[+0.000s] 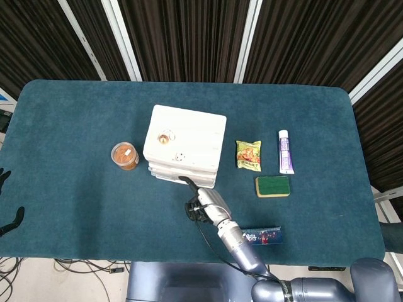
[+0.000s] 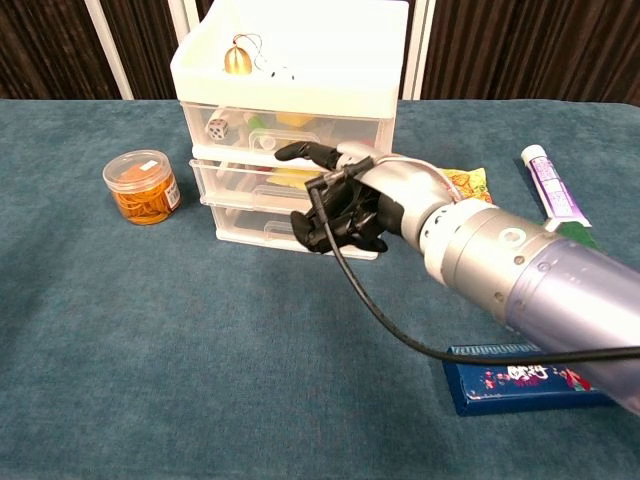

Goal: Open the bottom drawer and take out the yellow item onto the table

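Note:
A white three-drawer unit [image 2: 290, 60] [image 1: 186, 141] stands mid-table, all its clear-fronted drawers pushed in. My right hand [image 2: 340, 205] [image 1: 200, 204] hovers right in front of the middle and bottom drawers [image 2: 250, 225] with its fingers curled in; nothing shows in them. One fingertip [image 2: 290, 152] reaches up to the level of the top drawer. Yellow shapes show through the top and middle drawer fronts; the hand hides much of the bottom drawer. My left hand [image 1: 7, 217] sits at the table's left edge, its fingers apart and holding nothing.
An orange-filled jar [image 2: 143, 187] stands left of the unit. To the right lie a snack packet [image 1: 248, 154], a toothpaste tube [image 1: 285, 151] and a yellow-green sponge [image 1: 272, 186]. A blue box [image 2: 530, 378] lies under my right forearm. A small bell [image 2: 237, 60] rests on the unit's top.

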`<state>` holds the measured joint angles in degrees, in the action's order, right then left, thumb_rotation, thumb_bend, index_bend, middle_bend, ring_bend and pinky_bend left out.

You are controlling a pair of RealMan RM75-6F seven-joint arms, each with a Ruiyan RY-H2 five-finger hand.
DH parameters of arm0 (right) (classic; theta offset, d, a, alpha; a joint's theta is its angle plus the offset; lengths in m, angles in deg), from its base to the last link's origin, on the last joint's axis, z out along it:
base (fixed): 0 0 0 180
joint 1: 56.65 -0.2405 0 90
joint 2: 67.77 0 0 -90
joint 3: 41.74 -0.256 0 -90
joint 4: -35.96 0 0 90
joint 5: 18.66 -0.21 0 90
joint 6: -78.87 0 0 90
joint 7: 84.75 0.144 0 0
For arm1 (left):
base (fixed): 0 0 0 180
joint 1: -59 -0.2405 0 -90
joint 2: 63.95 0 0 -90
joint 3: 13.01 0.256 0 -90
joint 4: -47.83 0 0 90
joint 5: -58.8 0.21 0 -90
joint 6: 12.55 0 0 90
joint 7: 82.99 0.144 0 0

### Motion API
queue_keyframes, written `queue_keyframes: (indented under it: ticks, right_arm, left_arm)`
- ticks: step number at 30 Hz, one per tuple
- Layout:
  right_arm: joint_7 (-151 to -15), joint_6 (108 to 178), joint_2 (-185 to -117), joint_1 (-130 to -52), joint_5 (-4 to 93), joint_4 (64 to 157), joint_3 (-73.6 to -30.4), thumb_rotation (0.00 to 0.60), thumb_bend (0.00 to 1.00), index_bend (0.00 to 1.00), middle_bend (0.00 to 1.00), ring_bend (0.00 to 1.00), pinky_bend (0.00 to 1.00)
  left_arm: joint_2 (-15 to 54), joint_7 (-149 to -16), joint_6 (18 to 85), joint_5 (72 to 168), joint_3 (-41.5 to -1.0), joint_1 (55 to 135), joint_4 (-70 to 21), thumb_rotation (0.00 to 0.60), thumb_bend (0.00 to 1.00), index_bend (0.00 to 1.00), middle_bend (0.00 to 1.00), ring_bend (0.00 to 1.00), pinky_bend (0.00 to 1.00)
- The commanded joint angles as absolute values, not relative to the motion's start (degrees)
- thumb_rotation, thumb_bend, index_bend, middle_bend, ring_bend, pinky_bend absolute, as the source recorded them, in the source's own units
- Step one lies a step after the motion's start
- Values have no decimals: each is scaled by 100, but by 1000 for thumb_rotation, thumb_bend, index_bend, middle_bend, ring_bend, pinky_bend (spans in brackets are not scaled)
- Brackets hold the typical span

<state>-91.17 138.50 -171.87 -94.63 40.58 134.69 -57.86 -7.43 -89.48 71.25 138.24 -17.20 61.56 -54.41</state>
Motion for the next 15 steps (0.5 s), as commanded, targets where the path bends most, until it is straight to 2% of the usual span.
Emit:
queue_keyframes:
  ticks: [1, 15]
  right_arm:
    - [-9289, 13872, -17134, -9507, 3886, 13521, -5845, 600, 637, 109, 890, 915, 944]
    - [-9475, 13751, -17148, -9640, 3473, 13471, -5864, 600, 637, 112, 891, 915, 944]
  left_arm:
    - [-744, -8946, 7131, 13821, -1723, 6154, -5441, 600, 405, 40, 0, 0, 0]
    - [-754, -8981, 7104, 13792, -1725, 6157, -5439, 600, 405, 40, 0, 0, 0]
